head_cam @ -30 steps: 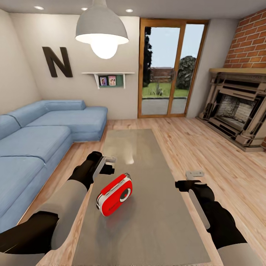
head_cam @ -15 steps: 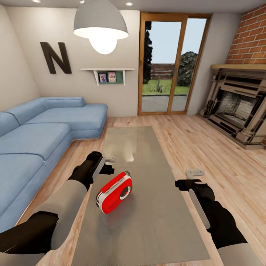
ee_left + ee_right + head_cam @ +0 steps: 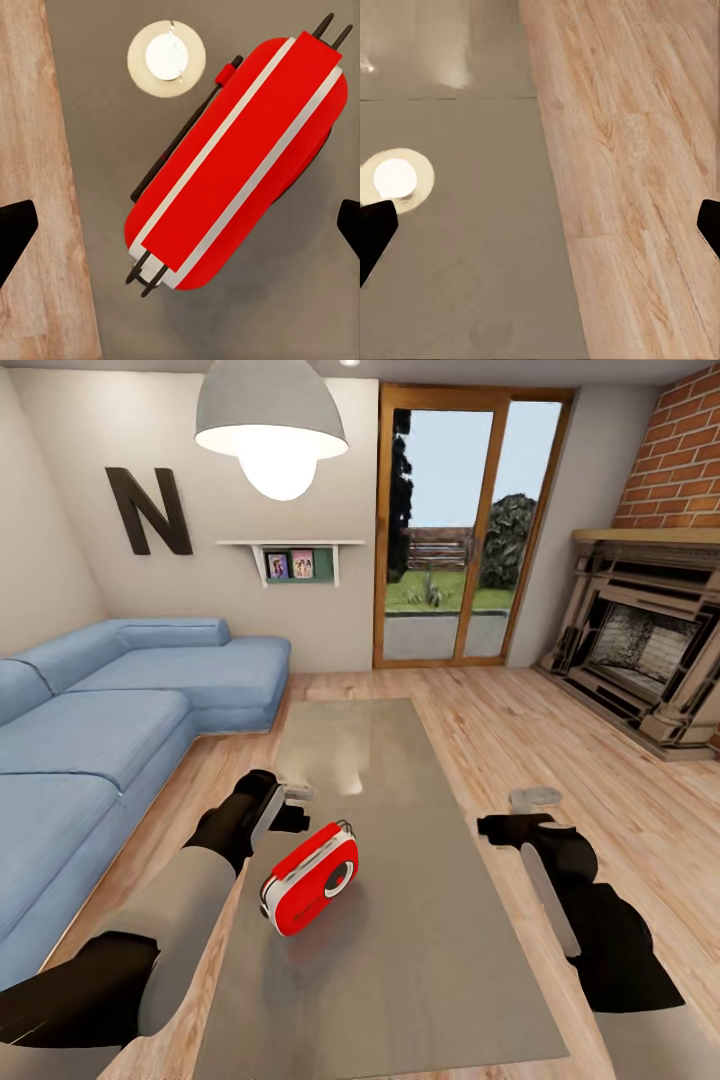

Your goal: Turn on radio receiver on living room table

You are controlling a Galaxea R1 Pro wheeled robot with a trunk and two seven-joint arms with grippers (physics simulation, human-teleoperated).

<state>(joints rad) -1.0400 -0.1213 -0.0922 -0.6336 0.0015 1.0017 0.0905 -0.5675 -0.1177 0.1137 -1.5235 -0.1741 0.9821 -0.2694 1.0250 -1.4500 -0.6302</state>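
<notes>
The red radio receiver (image 3: 310,878) with white trim stands upright at an angle on the grey glossy table (image 3: 400,970), near its left side, dial facing toward me and right. My left gripper (image 3: 297,807) hovers open just behind and above the radio. In the left wrist view the radio (image 3: 236,161) sits between the black fingertips (image 3: 13,232), apart from both, its wire handle along one side. My right gripper (image 3: 515,812) is open at the table's right edge, holding nothing. The right wrist view looks down on the table edge (image 3: 457,247) and the wood floor (image 3: 637,187).
The blue sectional sofa (image 3: 110,730) runs along the table's left side. The brick fireplace (image 3: 650,650) stands at the right, glass doors (image 3: 450,530) at the back. A white pendant lamp (image 3: 272,430) hangs above the table's far end. Wood floor (image 3: 600,760) surrounds the table.
My right gripper has moved a little forward and its arm swung outward to the right. The head view has tilted slightly. The left gripper and the radio stay where they were.
</notes>
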